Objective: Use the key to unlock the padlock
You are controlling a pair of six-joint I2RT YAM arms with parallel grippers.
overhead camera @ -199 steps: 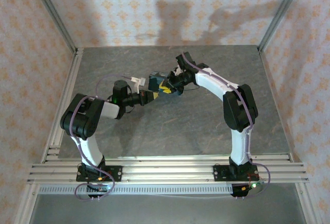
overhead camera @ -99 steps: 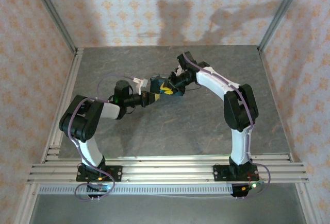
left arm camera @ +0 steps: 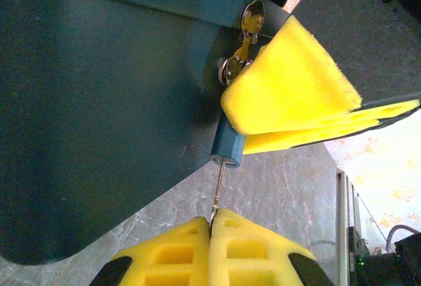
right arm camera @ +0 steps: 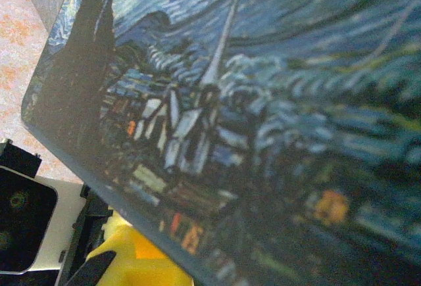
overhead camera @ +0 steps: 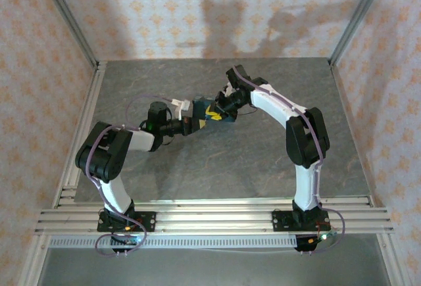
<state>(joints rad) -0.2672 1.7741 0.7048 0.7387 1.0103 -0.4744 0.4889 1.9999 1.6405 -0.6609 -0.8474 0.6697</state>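
Here one blue painted box [left arm camera: 99,102], one padlock [left arm camera: 227,146] and one key [left arm camera: 218,190] meet at mid-tabletop [overhead camera: 197,167] between two claws; the padlock is a small dark bluish barrel by the box's silver hasp [left arm camera: 252,16]; the key is a thin pale sliver, its tip in the padlock's underside; the left claw [left arm camera: 210,223] is clenched on the key; the right claw [overhead camera: 212,111] grasps the padlock, its yellow pads [left arm camera: 289,89] hiding the top.

White-and-black arms [overhead camera: 115,192], purple cables [overhead camera: 97,244], yellow foam fingers [left arm camera: 253,254].

blue swirl-painted box [right arm camera: 263,115] close up, yellow gripper pad [right arm camera: 135,260] under its lower-left edge
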